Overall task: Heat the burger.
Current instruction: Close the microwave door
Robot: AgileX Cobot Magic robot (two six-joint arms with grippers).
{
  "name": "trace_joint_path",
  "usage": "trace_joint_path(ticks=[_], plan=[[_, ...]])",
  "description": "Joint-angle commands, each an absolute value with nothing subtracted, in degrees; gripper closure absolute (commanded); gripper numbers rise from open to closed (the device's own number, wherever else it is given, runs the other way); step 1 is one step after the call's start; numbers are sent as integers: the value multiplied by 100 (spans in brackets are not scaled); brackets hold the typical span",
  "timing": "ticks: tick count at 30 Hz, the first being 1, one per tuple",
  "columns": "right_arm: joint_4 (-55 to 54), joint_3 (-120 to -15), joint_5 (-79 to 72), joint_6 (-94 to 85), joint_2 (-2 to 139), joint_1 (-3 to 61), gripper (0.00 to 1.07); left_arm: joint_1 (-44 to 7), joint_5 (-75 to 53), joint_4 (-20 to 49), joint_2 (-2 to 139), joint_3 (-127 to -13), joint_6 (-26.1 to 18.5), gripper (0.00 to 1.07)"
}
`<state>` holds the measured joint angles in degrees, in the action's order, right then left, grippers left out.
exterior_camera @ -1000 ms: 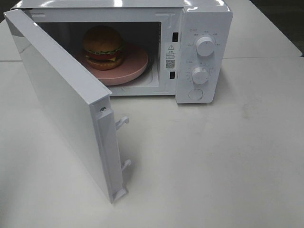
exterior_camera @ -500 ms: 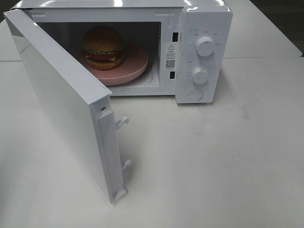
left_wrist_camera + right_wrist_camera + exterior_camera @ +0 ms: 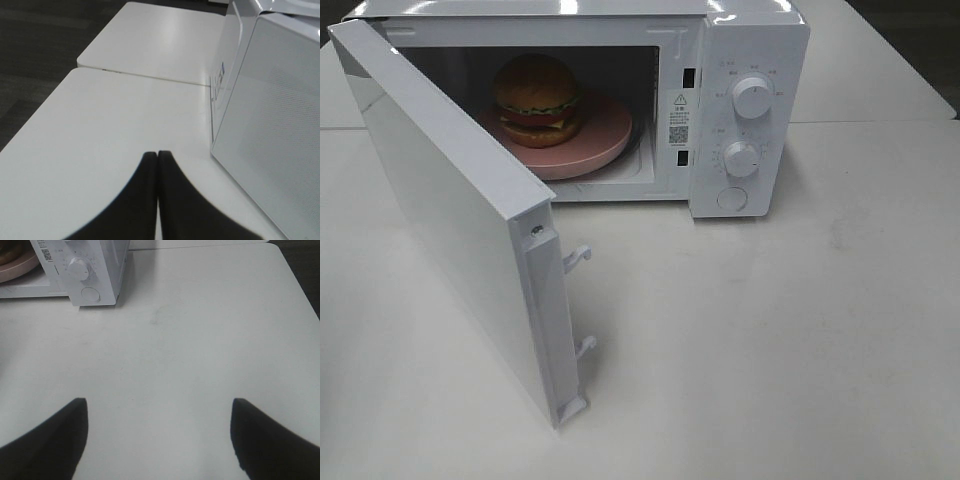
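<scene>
The burger [image 3: 537,99], with a golden-brown bun, lettuce, tomato and cheese, sits on a round pink plate [image 3: 603,137] inside the white microwave [image 3: 750,40]. The microwave door [image 3: 450,205] stands swung wide open toward the front left. Neither arm shows in the exterior high view. My left gripper [image 3: 158,155] is shut with its fingers pressed together, over the table beside the outer face of the door [image 3: 280,125]. My right gripper [image 3: 159,410] is open and empty above bare table, well away from the microwave's control panel [image 3: 82,275].
Two knobs [image 3: 752,97] and a round button [image 3: 732,198] sit on the microwave's right panel. Door latches [image 3: 578,257] stick out from the door's free edge. A seam [image 3: 150,78] joins two white tables. Dark floor lies beyond the table edges.
</scene>
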<state>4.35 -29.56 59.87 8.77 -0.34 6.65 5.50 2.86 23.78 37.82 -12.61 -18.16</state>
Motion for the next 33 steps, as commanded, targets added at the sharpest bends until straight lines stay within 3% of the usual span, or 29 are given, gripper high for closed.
trace_joint_path(ticks=[1, 4, 6, 12, 17, 19, 20, 22, 24, 25, 33], plan=[[453, -2951, 5942, 842, -183, 630, 32, 344, 739, 2401, 4320, -1243, -1816, 107], [453, -2951, 5942, 842, -183, 630, 32, 258, 831, 2378, 4412, -1243, -1816, 107], [453, -2951, 5942, 842, -183, 630, 32, -286, 1375, 2160, 4819, -1243, -1816, 107], [453, -2951, 5942, 842, -183, 630, 32, -951, 2217, 2080, 5432, -1243, -1793, 107], [453, -2951, 5942, 842, -183, 630, 32, -1169, 2544, 1925, 5775, -1243, -1748, 107], [453, -2951, 5942, 842, -183, 630, 32, -1364, 3019, 1467, 6148, -1243, -1215, 107], [453, -2951, 5942, 842, -183, 630, 32, -1364, 3019, 1467, 6148, -1243, -1215, 107], [453, -2951, 5942, 842, -183, 630, 32, -1450, 3518, 745, 6429, -1243, -642, 107], [453, -2951, 5942, 842, -183, 630, 32, -1455, 3696, 458, 6526, -1243, -424, 107], [453, -2951, 5942, 842, -183, 630, 32, -1455, 3942, 69, 6727, -1243, 0, 107], [453, -2951, 5942, 842, -183, 630, 32, -1455, 4549, -865, 7448, -1312, 796, 107]])
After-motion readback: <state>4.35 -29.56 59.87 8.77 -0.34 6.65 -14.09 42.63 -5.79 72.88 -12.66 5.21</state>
